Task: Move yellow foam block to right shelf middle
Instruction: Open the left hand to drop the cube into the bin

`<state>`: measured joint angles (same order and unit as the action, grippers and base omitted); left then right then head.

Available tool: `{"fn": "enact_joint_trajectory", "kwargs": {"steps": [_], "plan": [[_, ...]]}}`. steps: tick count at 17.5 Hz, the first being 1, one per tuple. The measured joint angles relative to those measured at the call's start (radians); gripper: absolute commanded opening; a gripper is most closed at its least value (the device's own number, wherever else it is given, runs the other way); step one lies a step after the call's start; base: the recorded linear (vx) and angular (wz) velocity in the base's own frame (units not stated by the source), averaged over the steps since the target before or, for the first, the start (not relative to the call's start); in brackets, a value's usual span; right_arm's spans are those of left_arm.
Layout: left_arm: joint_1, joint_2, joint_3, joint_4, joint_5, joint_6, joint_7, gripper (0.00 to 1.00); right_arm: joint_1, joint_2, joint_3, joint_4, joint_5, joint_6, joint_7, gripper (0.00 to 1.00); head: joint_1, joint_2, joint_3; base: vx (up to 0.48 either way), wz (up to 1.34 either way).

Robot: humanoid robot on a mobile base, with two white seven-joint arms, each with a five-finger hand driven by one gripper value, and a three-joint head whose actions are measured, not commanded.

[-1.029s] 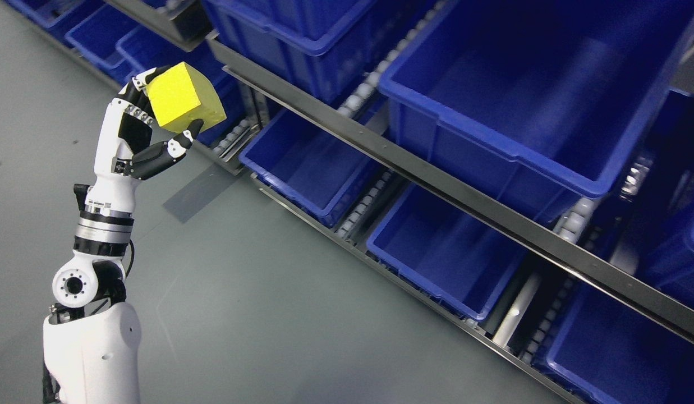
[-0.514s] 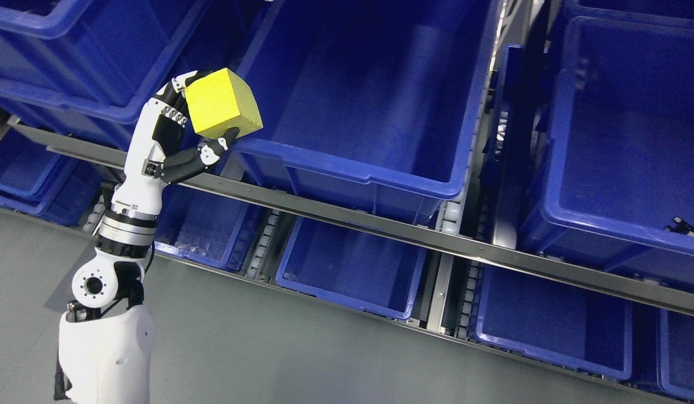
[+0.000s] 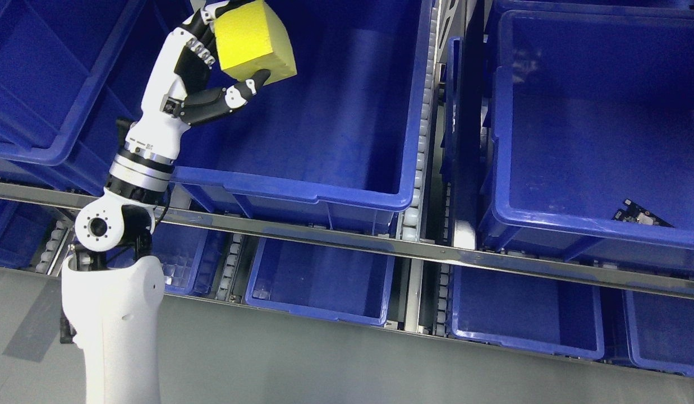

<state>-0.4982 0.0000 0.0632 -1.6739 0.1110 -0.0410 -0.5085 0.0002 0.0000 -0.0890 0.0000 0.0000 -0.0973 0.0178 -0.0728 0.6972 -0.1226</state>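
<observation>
A yellow foam block [image 3: 253, 39] is held up near the top of the head view by my left hand [image 3: 223, 67]. Its fingers wrap the block's left side and the thumb presses under its lower right corner. The block hangs above the inside of a large blue bin [image 3: 335, 146] on the middle shelf level. My white left arm [image 3: 114, 314] rises from the lower left. The right hand does not show.
A second large blue bin [image 3: 593, 129] stands to the right with a small dark part [image 3: 638, 215] in its corner. A metal shelf rail [image 3: 380, 247] runs across below. Smaller blue bins [image 3: 324, 280] sit on the lower level above the grey floor [image 3: 302, 365].
The whole picture has swung, so the camera moved to face the shelf. The left hand, still holding the block, now reaches higher and over the large bin instead of beside its front edge.
</observation>
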Motion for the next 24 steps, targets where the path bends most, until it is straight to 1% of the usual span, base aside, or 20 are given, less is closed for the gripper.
{"fn": "enact_joint_trajectory", "kwargs": {"steps": [2, 3, 4, 5, 6, 8, 11, 13, 15, 17, 19, 20, 24], "plan": [[-0.03, 0.0, -0.035, 0.012, -0.029, 0.072, 0.001, 0.48, 0.0, 0.0, 0.0, 0.0, 0.0, 0.0, 0.0, 1.0, 0.0, 0.0, 0.0, 0.0, 0.0], [-0.041, 0.0, -0.053, 0.022, -0.052, 0.098, -0.001, 0.52, 0.0, 0.0, 0.0, 0.0, 0.0, 0.0, 0.0, 1.0, 0.0, 0.0, 0.0, 0.0, 0.0], [-0.05, 0.0, -0.071, 0.033, -0.077, 0.115, -0.003, 0.66, 0.0, 0.0, 0.0, 0.0, 0.0, 0.0, 0.0, 1.0, 0.0, 0.0, 0.0, 0.0, 0.0], [-0.062, 0.0, -0.096, 0.048, -0.111, 0.128, -0.005, 0.91, 0.0, 0.0, 0.0, 0.0, 0.0, 0.0, 0.0, 1.0, 0.0, 0.0, 0.0, 0.0, 0.0], [-0.076, 0.0, -0.122, 0.064, -0.153, 0.133, -0.006, 0.99, 0.0, 0.0, 0.0, 0.0, 0.0, 0.0, 0.0, 1.0, 0.0, 0.0, 0.0, 0.0, 0.0], [-0.094, 0.0, -0.162, 0.085, -0.218, 0.14, -0.005, 1.0, 0.0, 0.0, 0.0, 0.0, 0.0, 0.0, 0.0, 1.0, 0.0, 0.0, 0.0, 0.0, 0.0], [-0.112, 0.0, -0.209, 0.105, -0.28, 0.143, 0.005, 1.0, 0.0, 0.0, 0.0, 0.0, 0.0, 0.0, 0.0, 1.0, 0.0, 0.0, 0.0, 0.0, 0.0], [-0.121, 0.0, -0.235, 0.116, -0.305, 0.098, 0.037, 1.0, 0.0, 0.0, 0.0, 0.0, 0.0, 0.0, 0.0, 1.0, 0.0, 0.0, 0.0, 0.0, 0.0], [-0.127, 0.0, -0.251, 0.123, -0.316, 0.017, 0.109, 1.0, 0.0, 0.0, 0.0, 0.0, 0.0, 0.0, 0.0, 1.0, 0.0, 0.0, 0.0, 0.0, 0.0], [-0.129, 0.0, -0.26, 0.127, -0.317, -0.039, 0.234, 1.0, 0.0, 0.0, 0.0, 0.0, 0.0, 0.0, 0.0, 1.0, 0.0, 0.0, 0.0, 0.0, 0.0], [-0.127, 0.0, -0.269, 0.125, -0.313, -0.064, 0.358, 1.0, 0.0, 0.0, 0.0, 0.0, 0.0, 0.0, 0.0, 1.0, 0.0, 0.0, 0.0, 0.0, 0.0], [-0.122, 0.0, -0.273, 0.123, -0.312, -0.073, 0.398, 1.0, 0.0, 0.0, 0.0, 0.0, 0.0, 0.0, 0.0, 1.0, 0.0, 0.0, 0.0, 0.0, 0.0], [-0.08, 0.0, -0.289, 0.105, -0.305, -0.085, 0.486, 1.0, 0.0, 0.0, 0.0, 0.0, 0.0, 0.0, 0.0, 1.0, 0.0, 0.0, 0.0, 0.0, 0.0]]}}
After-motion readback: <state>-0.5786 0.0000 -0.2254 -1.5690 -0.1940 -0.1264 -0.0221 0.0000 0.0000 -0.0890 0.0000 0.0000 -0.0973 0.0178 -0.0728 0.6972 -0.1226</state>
